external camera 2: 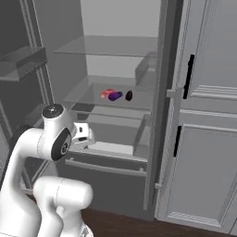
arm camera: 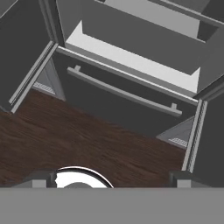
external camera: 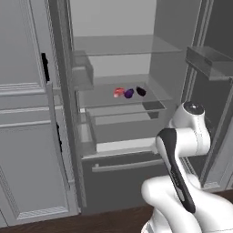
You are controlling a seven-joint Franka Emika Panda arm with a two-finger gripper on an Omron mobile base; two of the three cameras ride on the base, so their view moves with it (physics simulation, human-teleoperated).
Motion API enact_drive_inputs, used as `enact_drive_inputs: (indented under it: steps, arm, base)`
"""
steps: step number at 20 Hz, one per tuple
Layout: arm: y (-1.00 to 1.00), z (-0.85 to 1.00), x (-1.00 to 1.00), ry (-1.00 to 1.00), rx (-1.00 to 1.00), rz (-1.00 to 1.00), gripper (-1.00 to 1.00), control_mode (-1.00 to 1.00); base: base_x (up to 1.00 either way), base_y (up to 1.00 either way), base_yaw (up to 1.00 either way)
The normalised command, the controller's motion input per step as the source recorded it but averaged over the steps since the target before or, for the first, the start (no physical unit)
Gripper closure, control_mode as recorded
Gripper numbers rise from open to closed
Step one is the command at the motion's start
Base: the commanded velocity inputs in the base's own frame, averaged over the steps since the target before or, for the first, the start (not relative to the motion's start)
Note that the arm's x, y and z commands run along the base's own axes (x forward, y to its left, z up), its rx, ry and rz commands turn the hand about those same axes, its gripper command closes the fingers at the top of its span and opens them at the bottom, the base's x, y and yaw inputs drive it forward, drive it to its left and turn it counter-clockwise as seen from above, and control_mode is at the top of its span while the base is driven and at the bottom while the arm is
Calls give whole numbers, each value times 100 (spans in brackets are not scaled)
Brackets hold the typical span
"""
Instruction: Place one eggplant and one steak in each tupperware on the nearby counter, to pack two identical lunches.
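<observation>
The fridge [external camera: 123, 113] stands open ahead of the robot, its doors swung out to both sides, so the way into the shelves is free from the front. On the middle glass shelf [external camera: 154, 93], towards the front, lie a pink steak [external camera: 119, 92], a purple eggplant [external camera: 129, 93] and a second, darker eggplant [external camera: 141, 91] in a short row, close together and near the shelf's front edge. Above them a higher glass shelf [external camera 2: 106, 46] lies bare; below, a drawer [external camera 2: 111, 149] with a pale bottom juts forward, and under it a long bar handle [arm camera: 124, 92] crosses the lower drawer front. The arm is folded low in front of the lower fridge, well apart from the food. The hand [arm camera: 111, 178] points down at the dark wood floor [arm camera: 87, 140] before the drawer front; its two fingertips [arm camera: 38, 180] stand wide apart, with nothing between them and touching nothing.
</observation>
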Motion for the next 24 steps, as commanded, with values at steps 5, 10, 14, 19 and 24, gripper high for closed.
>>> enact_drive_inputs:
  steps: [5,10,14,19,24]
  arm:
    - [0,0,0,0,0,0,-100,100]
    - [0,0,0,0,0,0,-100,100]
    - [0,0,0,0,0,0,-100,100]
    - [0,0,0,0,0,0,-100,100]
    - [0,0,0,0,0,0,-100,100]
  base:
    - [58,13,-23]
    - [55,56,-17]
    - [62,62,-11]
    - [90,-38,-6]
    - [61,-21,0]
